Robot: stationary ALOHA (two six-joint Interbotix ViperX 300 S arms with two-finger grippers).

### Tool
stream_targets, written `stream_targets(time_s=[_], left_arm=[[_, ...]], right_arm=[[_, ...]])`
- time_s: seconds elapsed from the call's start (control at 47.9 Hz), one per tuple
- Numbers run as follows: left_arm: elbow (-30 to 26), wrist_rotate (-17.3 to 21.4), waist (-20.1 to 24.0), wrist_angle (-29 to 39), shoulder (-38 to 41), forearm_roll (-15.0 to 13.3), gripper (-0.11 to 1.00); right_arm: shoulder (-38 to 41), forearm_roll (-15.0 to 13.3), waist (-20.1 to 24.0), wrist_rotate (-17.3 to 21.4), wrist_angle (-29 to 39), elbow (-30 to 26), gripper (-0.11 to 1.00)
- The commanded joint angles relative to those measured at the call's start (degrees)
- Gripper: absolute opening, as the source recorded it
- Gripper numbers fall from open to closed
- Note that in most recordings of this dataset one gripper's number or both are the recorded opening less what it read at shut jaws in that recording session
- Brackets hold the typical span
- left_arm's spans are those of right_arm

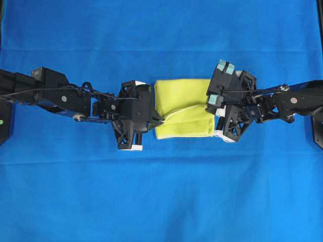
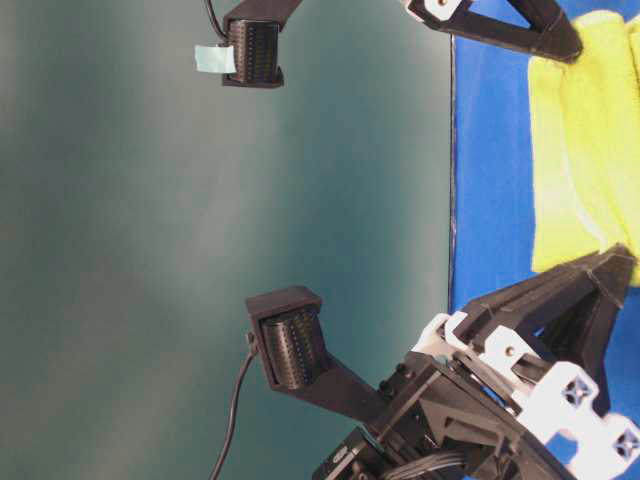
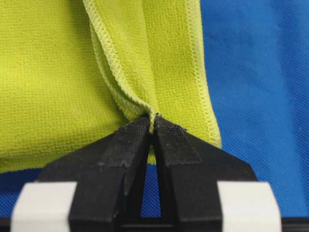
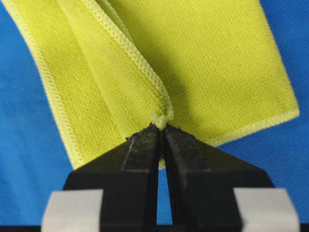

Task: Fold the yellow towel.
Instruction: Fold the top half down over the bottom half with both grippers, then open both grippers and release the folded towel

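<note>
The yellow towel (image 1: 181, 107) lies partly folded in the middle of the blue cloth, its near flap raised off the layer beneath. At the towel's left edge my left gripper (image 1: 160, 120) is shut, pinching a corner of that flap. In the left wrist view the hem (image 3: 150, 112) bunches between the black fingertips of the left gripper (image 3: 151, 120). My right gripper (image 1: 214, 112) is shut on the flap's other corner at the towel's right edge. In the right wrist view that corner (image 4: 161, 119) sticks out from the tips of the right gripper (image 4: 161, 128). The towel (image 2: 590, 150) also appears in the table-level view.
A blue cloth (image 1: 161, 191) covers the whole table. The two black arms reach in from the left (image 1: 60, 96) and right (image 1: 287, 101) edges. Nothing else lies on the cloth around the towel.
</note>
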Motion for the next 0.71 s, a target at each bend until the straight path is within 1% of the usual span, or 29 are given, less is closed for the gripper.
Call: stream_targets(time_s=[0.0, 0.084, 0.104, 0.146, 0.209, 0.272, 0.313, 0.334, 0.355, 0.418, 0.46, 0.481, 0.501, 0.69], left_arm=[[-0.5, 0.0, -0.3, -0.2, -1.6, 0.0, 0.03], [-0.6, -0.1, -0.3, -0.2, -1.6, 0.0, 0.03], [-0.6, -0.1, -0.3, -0.2, -1.6, -0.1, 0.03], [-0.7, -0.2, -0.3, -0.2, -1.7, -0.1, 0.03], [-0.8, -0.3, -0.4, -0.1, -1.8, -0.1, 0.07], [-0.8, -0.2, -0.6, -0.1, -2.5, -0.1, 0.22], [-0.7, -0.2, -0.8, 0.0, -3.3, -0.1, 0.34], [-0.7, -0.2, -0.8, 0.1, -3.6, 0.0, 0.40], [-0.6, -0.2, -0.9, 0.3, -4.3, 0.0, 0.48], [-0.4, -0.2, -0.9, 1.0, -6.2, -0.1, 0.66], [-0.2, -0.2, -1.0, 1.8, -7.6, -0.1, 0.76], [-0.1, -0.2, -1.0, 2.1, -8.3, -0.1, 0.79], [0.0, -0.1, -1.0, 2.5, -9.0, 0.0, 0.80], [1.4, -0.2, -1.0, 6.3, -16.0, 0.0, 0.70]], right_arm=[[-0.4, 0.8, 0.0, 0.1, -1.1, -0.4, 0.04], [-0.4, 1.3, 0.4, 0.1, -1.1, -0.4, 0.05], [-0.3, 1.2, 0.7, 0.1, -1.1, -0.5, 0.07], [-0.3, 1.3, 1.1, 0.1, -1.1, -0.5, 0.18], [-0.3, 1.3, 2.0, 0.1, -0.9, -0.5, 0.37], [-0.4, 1.2, 3.1, 0.0, -0.4, -0.8, 0.56], [-0.6, 1.2, 3.8, 0.0, 0.3, -0.9, 0.63], [-0.8, 1.3, 4.1, 0.0, 0.8, -1.0, 0.64], [-1.1, 1.2, 4.5, 0.0, 1.1, -1.1, 0.64], [-2.1, 1.2, 5.4, 0.0, 2.6, -1.4, 0.60], [-3.3, 1.3, 6.4, 0.0, 4.0, -1.6, 0.58], [-4.0, 1.3, 6.8, 0.0, 4.7, -1.8, 0.58], [-4.5, 1.3, 7.2, 0.0, 5.3, -1.8, 0.59], [-11.5, 0.8, 10.1, -0.1, 10.5, -2.5, 0.59]])
